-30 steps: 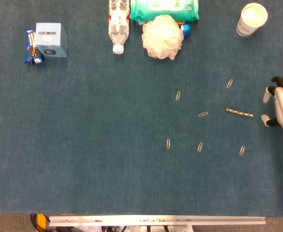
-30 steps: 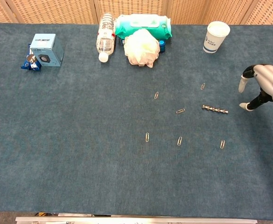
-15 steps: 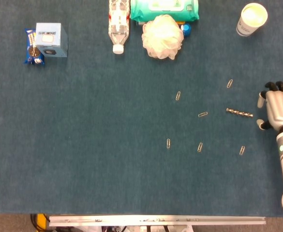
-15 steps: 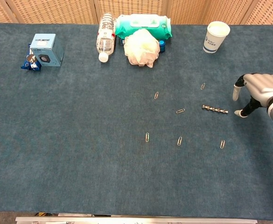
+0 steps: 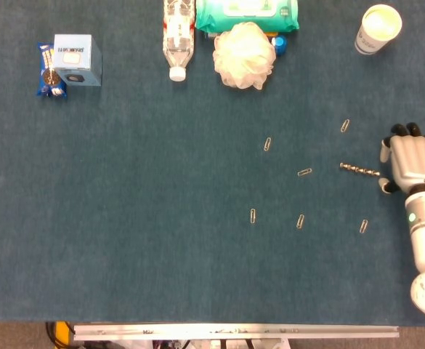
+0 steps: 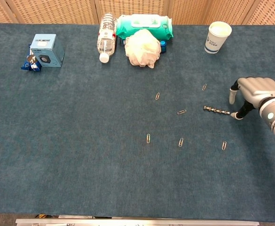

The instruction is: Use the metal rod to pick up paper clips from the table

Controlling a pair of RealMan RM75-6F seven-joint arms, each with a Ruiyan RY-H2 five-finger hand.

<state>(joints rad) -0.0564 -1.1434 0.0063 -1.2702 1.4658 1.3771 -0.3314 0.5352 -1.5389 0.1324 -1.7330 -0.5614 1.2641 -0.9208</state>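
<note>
The metal rod (image 5: pixel 359 170) (image 6: pixel 216 110) lies flat on the blue table cloth at the right. Several paper clips are scattered around it, among them one (image 5: pixel 345 126) behind it, one (image 5: pixel 304 172) (image 6: pixel 181 112) to its left and one (image 5: pixel 363 226) (image 6: pixel 224 145) in front. My right hand (image 5: pixel 412 163) (image 6: pixel 252 89) is down on the cloth at the rod's right end with its fingers apart and pointing down, holding nothing. Its thumb tip sits right by the rod's end; I cannot tell whether they touch. My left hand shows in neither view.
Along the far edge stand a paper cup (image 5: pixel 378 27) (image 6: pixel 217 36), a wipes pack (image 5: pixel 247 14), a white bath pouf (image 5: pixel 244 55) and a lying water bottle (image 5: pixel 178 36). A small blue box (image 5: pixel 74 59) with a snack packet sits far left.
My right hand has moved left toward the rod, from well clear of it to right at its right end. The rod and the clips have not moved.
</note>
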